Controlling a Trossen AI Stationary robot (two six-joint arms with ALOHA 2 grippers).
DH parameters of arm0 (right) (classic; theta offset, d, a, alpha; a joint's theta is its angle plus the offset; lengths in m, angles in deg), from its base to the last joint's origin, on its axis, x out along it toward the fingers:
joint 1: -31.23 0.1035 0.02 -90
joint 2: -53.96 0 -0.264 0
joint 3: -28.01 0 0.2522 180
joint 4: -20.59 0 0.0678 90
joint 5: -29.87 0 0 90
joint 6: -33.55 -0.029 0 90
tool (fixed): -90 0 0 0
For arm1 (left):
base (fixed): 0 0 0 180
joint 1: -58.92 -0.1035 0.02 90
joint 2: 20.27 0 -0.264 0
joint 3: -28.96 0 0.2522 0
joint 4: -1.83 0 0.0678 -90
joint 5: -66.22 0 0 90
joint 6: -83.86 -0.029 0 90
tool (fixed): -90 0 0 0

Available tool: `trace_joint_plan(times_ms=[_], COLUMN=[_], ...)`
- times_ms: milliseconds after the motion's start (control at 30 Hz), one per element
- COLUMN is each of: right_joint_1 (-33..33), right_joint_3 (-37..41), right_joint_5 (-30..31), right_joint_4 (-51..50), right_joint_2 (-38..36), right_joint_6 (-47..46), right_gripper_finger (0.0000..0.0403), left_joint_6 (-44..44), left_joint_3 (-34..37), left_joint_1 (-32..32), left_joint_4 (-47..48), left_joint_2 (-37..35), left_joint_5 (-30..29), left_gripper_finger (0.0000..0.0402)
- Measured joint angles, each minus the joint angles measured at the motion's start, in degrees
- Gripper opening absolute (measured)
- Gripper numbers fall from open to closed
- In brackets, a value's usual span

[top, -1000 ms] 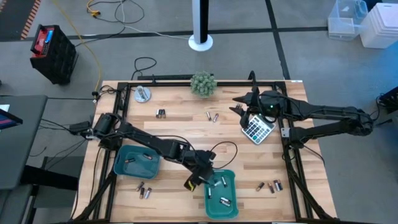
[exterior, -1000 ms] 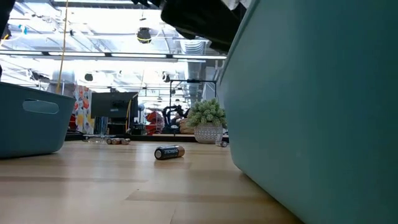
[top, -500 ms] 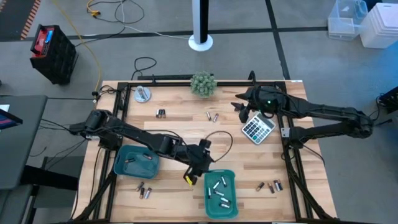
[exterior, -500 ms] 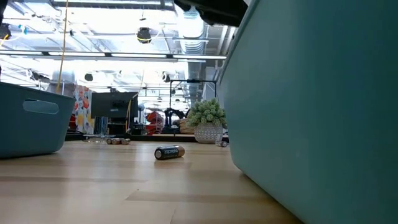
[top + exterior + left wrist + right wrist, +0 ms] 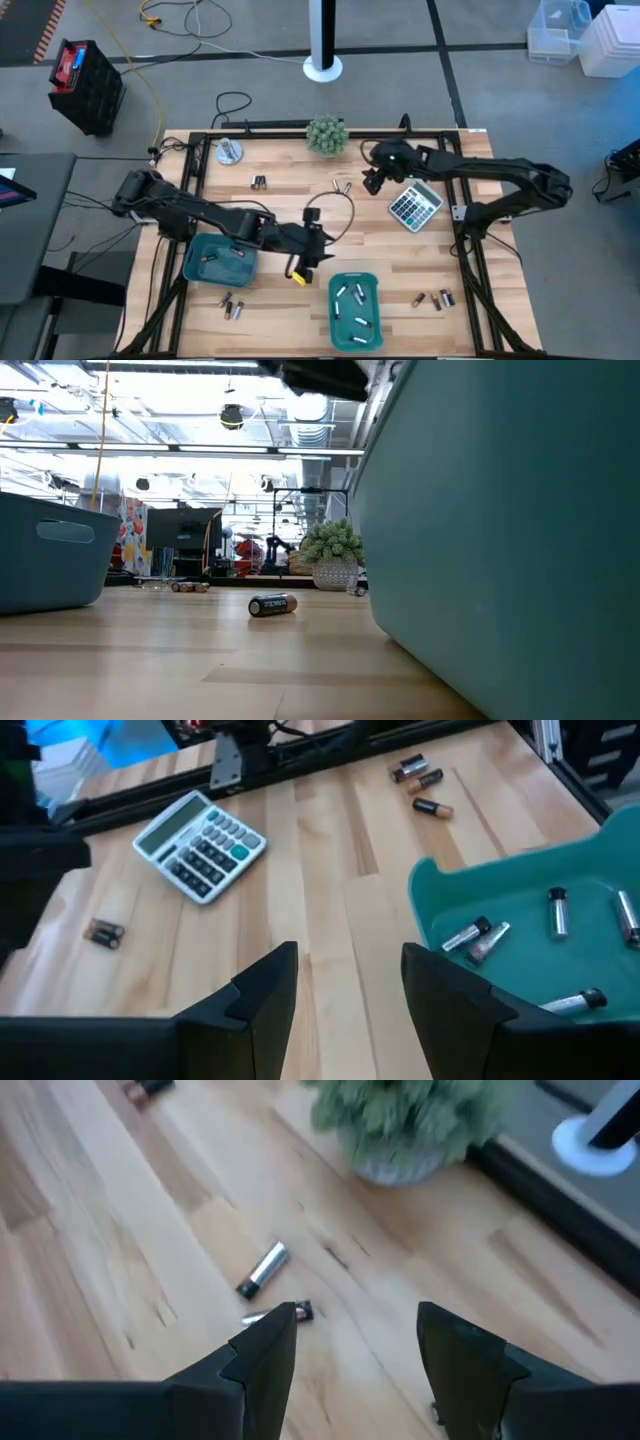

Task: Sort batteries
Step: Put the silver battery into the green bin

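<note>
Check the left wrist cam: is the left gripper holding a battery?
No. The left gripper is open with only bare wood between its fingers; batteries lie in the teal tray beside it.

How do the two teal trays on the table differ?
The left teal tray lies wider than deep, near the table's left edge; the right teal tray lies lengthwise at the front middle. The left tray holds about two batteries; the right tray holds about five. The left arm crosses over the left tray; nothing covers the right one. Both are the same teal colour and open-topped.
</note>
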Motion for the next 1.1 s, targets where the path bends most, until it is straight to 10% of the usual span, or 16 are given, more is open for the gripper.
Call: trace_joint_plan(times_ms=[833,1100], right_joint_1=[1.8,3.5], right_joint_3=[-17.9,-21.9], right_joint_5=[-3.7,-3.2], right_joint_4=[-11.0,-14.2], right_joint_2=[23.9,29.1], right_joint_6=[-8.0,-13.8], right_gripper_finger=[0.0223,0.0223], left_joint_6=[23.8,26.2], left_joint_3=[44.5,49.1], left_joint_1=[-0.3,-0.3], left_joint_4=[-30.2,-33.4], left_joint_2=[-22.1,-23.4], left_joint_5=[-15.8,-15.8], left_gripper_finger=[0.0173,0.0173])
